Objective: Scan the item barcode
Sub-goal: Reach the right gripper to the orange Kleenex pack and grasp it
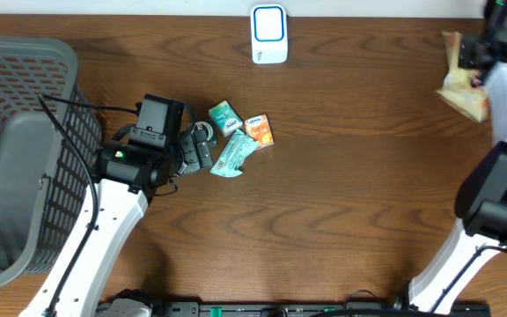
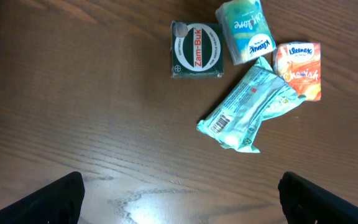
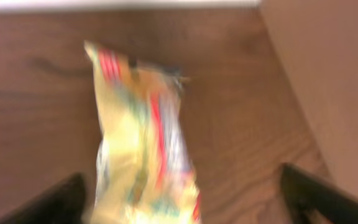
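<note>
**Left pincer hangs wide over the small packs; right one is spread around a snack packet**

From overhead, the left pincer [image 1: 202,148] sits nearest the lens, empty, at the edge of a small cluster in the middle of the table [image 1: 350,194]. The cluster holds a teal tissue pack [image 1: 224,115], an orange Kleenex pack [image 1: 259,129] and a mint-green wrapped packet [image 1: 234,155]. The white-and-blue scanner [image 1: 268,33] stands at the far edge, well apart from them. A grey mesh basket [image 1: 25,62] fills the left side. At far right, the right pincer [image 1: 472,66] is beside a yellow snack packet [image 1: 461,88].

The left wrist view shows its fingers [image 2: 55,202] spread to both bottom corners with nothing between them. Which pack is due for scanning I can't say, but the green packet looks likeliest, since its barcode label faces up at the near end. I'd judge it light, soft and crinkly, likely slippery, and best pinched across its narrow middle with the label left clear. Its far end touches both tissue packs, and a Zam-Buk tin [image 2: 196,51] sits close by, so a lift could drag the neighbours along.

The right wrist view is blurred. Both fingers stand wide at the corners and the yellow packet lies between them, with neither seeming to touch it.
</note>
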`<action>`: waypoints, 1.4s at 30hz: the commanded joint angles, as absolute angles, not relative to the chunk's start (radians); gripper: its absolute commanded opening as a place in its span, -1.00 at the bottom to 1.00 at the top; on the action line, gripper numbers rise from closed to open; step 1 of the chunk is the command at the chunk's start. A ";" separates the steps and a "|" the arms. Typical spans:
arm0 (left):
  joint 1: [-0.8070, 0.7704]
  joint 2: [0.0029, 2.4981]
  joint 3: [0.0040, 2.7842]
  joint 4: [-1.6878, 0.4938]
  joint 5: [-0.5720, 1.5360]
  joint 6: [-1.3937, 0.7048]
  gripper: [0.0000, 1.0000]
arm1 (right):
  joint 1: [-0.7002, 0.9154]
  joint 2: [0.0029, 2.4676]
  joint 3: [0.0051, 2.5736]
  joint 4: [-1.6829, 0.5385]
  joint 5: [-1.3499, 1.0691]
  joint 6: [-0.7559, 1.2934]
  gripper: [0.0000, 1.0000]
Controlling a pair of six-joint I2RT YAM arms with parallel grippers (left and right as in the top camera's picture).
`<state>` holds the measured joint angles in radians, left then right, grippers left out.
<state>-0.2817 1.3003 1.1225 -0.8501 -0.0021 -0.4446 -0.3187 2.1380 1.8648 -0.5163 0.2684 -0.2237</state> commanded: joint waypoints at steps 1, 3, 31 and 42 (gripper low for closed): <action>-0.280 1.298 1.135 -0.852 -0.004 -0.446 0.96 | -0.356 2.153 1.869 -0.560 0.080 -0.156 0.99; -0.280 1.298 1.135 -0.852 -0.004 -0.446 0.96 | -0.368 2.153 1.869 -0.570 -0.046 -0.140 0.98; -0.280 1.298 1.135 -0.852 -0.004 -0.446 0.96 | 0.229 2.156 1.802 -0.872 -0.419 0.029 0.98; -0.280 1.298 1.135 -0.852 -0.004 -0.446 0.96 | 0.382 2.162 1.784 -0.850 -0.305 0.056 0.99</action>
<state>-0.2817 1.3003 1.1225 -0.8494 -0.0021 -0.4446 0.3599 2.1502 1.8023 -0.8585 -0.3527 0.0231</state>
